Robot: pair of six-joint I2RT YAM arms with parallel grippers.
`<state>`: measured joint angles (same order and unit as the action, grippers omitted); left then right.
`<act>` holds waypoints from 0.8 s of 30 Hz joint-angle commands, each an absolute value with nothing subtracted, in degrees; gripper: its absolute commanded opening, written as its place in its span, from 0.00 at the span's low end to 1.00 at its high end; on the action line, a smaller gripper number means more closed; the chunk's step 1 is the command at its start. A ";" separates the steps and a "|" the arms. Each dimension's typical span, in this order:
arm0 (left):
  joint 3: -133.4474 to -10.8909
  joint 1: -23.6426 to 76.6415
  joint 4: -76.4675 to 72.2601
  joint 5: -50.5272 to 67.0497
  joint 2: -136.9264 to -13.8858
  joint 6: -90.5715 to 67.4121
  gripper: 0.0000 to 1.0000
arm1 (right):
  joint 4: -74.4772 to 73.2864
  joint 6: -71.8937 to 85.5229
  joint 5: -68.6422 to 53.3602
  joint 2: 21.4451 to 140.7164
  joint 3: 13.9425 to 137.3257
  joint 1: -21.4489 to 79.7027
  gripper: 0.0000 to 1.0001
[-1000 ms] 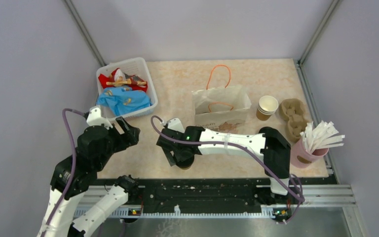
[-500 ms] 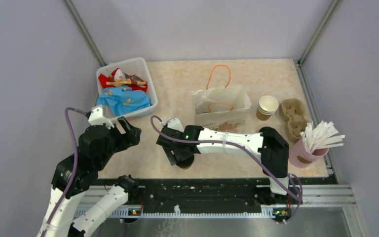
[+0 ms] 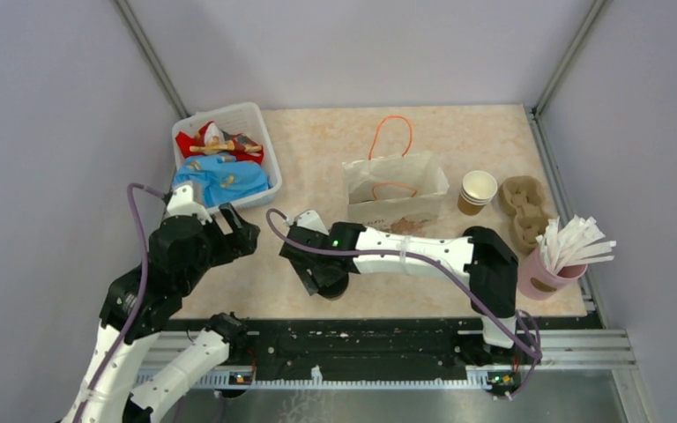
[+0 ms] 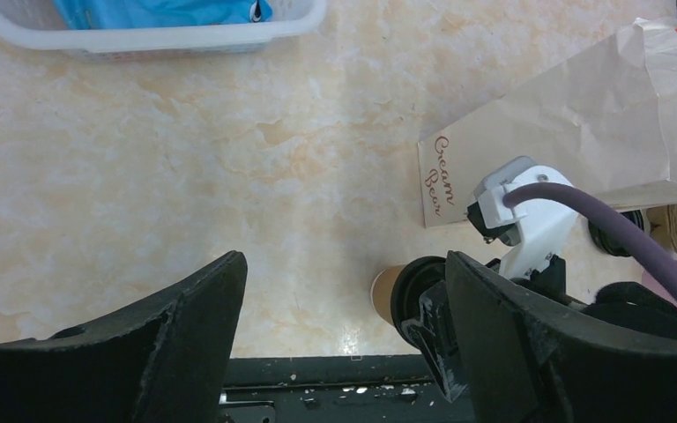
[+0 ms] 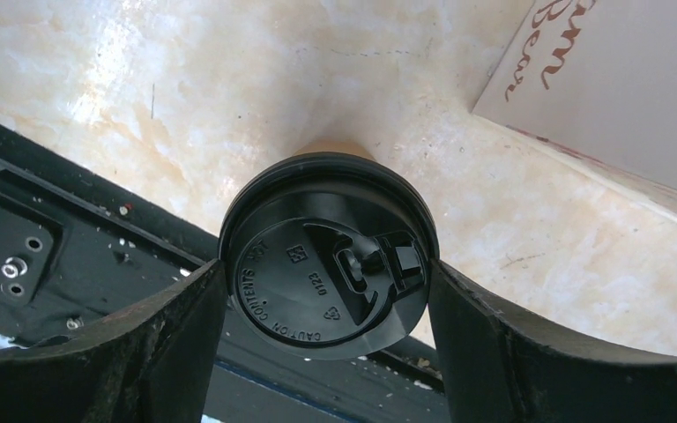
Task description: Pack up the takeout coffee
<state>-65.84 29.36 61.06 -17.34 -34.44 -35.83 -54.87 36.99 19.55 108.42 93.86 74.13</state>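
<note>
Overhead and wrist views of the two-arm station. The right gripper (image 3: 326,280) reaches across to the near edge of the table (image 3: 317,141), left of centre, and points down over the lidded coffee cup (image 5: 329,256). In the right wrist view its two fingers (image 5: 172,352) flank the round black lid, one on each side, and each inner face meets the lid's rim: the jaws are closed on the cup at lid level. The cup stands upright on the tabletop, just beside the dark rail along the near edge and in front of the lower left corner of the paper bag (image 3: 397,189) (the one with orange handles and brown script on its side).

The left gripper (image 4: 344,264) hangs over bare tabletop with its jaws wide apart and nothing between them. It is to the left of the clamped cup and apart from it, near the white basket (image 4: 159,37). In its wrist view the cup's brown side shows ahead and to the right, beyond the right fingertip.

An unlidded paper cup (image 3: 478,189) stands to the right of the bag, just beside the pulp tray (image 3: 527,207). A pink cup (image 3: 538,278) of white sticks (image 3: 577,240) stands at the near right
</note>
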 commanded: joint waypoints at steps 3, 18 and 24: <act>-67.22 29.30 55.97 -13.00 -37.19 -36.91 0.92 | -51.50 28.95 18.42 93.89 94.28 75.08 0.75; -76.73 29.21 33.96 16.89 -59.11 -46.75 0.88 | -49.79 0.94 41.36 67.77 118.45 75.08 0.75; -85.16 29.31 36.53 20.76 -72.29 -42.78 0.83 | -47.73 -12.10 60.12 71.11 120.24 71.90 0.76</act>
